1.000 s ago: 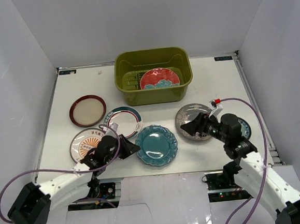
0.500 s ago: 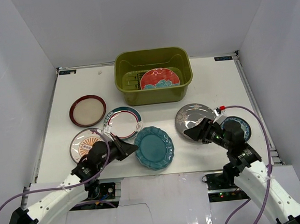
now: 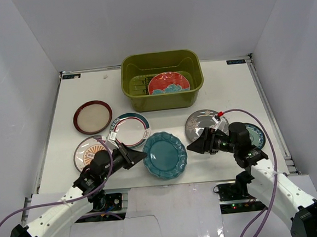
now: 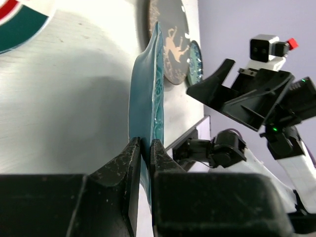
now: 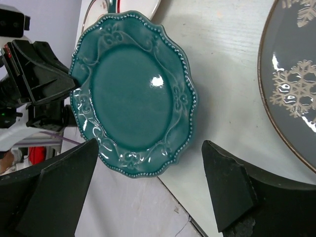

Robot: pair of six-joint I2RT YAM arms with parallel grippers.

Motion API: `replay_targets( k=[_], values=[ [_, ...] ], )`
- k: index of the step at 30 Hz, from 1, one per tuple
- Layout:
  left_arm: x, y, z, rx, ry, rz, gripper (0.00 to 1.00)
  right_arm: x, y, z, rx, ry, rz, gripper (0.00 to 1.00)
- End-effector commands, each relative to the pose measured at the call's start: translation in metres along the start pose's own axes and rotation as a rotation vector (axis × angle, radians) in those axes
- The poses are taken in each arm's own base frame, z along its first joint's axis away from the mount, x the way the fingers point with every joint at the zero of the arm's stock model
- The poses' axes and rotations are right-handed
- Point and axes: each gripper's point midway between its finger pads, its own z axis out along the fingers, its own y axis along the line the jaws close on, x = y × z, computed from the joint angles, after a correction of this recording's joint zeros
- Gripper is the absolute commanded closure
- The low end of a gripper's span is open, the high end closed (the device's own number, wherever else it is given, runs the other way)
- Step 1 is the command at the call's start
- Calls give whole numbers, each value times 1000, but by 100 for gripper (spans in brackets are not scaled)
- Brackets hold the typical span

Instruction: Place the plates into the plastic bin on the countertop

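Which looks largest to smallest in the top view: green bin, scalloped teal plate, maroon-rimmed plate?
1. Green bin.
2-3. The scalloped teal plate and maroon-rimmed plate are nearly alike; the teal one looks slightly larger, but it is lifted, nearer the camera.

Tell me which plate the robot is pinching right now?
The scalloped teal plate: it alone has its rim clamped in the left pincer. No pincer holds any other plate.
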Motion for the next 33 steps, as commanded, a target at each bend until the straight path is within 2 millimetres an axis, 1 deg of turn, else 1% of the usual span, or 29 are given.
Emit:
replay_targets(
  k=[1, 5, 6, 8, 9, 10, 11, 12, 13, 14, 16, 17, 19, 20, 21, 22, 23, 24, 25, 26, 27, 28, 29, 30, 31, 32, 33],
  values=[
    [-28, -103, -21, 340, -53, -21, 100, -2, 16, 2, -102, 16, -76, 10],
    [-27, -118, -25, 400, -36, -17, 100, 2, 9, 6, -82, 32, -73, 10],
    [-29, -125, -28, 428, -40, -10, 100, 2, 7, 7, -75, 35, -70, 10],
    [-27, -130, -28, 448, -21, 6, 100, 1, 4, 9, -64, 33, -67, 8],
    [-28, -137, -30, 477, -22, 16, 100, 0, 4, 9, -60, 30, -67, 8],
    [-25, -141, -30, 493, -5, 23, 100, -1, 5, 10, -65, 26, -74, 8],
    [-24, -140, -27, 488, 6, 21, 100, -2, 6, 10, -74, 27, -77, 6],
    [-25, -145, -28, 509, 6, 25, 100, 0, 7, 11, -82, 37, -70, 5],
    [-25, -147, -27, 516, 11, 27, 100, 1, 9, 11, -92, 43, -65, 2],
    [-24, -149, -27, 525, 21, 34, 100, -2, 13, 11, -114, 34, -74, 8],
    [-25, -153, -24, 528, 27, 43, 100, 2, 24, 9, -175, 51, -40, 18],
    [-25, -156, -24, 531, 27, 48, 100, -4, 32, 9, -214, 29, -54, 40],
    [-27, -155, -20, 516, 26, 69, 100, -6, 40, 8, -247, 29, -41, 62],
    [-30, -161, -20, 518, 17, 82, 100, -10, 43, 8, -252, 24, -26, 80],
    [-30, -154, -13, 476, 17, 105, 100, -13, 45, 8, -253, 17, -26, 88],
    [-32, -154, -12, 462, 11, 125, 86, -21, 53, 7, -263, 3, -38, 92],
    [-38, -163, -13, 463, -4, 151, 77, -25, 57, 7, -265, -6, -38, 92],
    [-40, -154, -7, 405, -11, 198, 68, -30, 60, 6, -264, -14, -39, 92],
    [-44, -153, -6, 351, -8, 219, 51, -42, 72, 4, -280, -39, -60, 92],
    [-48, -152, -5, 318, -20, 248, 41, -50, 78, 3, -285, -57, -65, 92],
    [-57, -147, -2, 260, -56, 273, 34, -60, 85, 2, -286, -79, -75, 92],
    [-63, -141, 1, 211, -74, 330, 29, -69, 92, 1, -292, -98, -86, 92],
    [-63, -124, 1, 119, -59, 343, 22, -89, 111, -2, -312, -134, -118, 92],
    [-72, -128, -1, 94, -85, 366, 18, -102, 119, -3, -316, -160, -129, 92],
    [-82, -122, -1, 44, -124, 407, 15, -115, 128, -3, -316, -192, -141, 92],
    [-83, -112, -3, -10, -120, 419, 11, -128, 132, 1, -310, -201, -140, 92],
    [-87, -114, -5, -26, -134, 432, 9, -153, 153, -4, -328, -257, -176, 92]
  ],
)
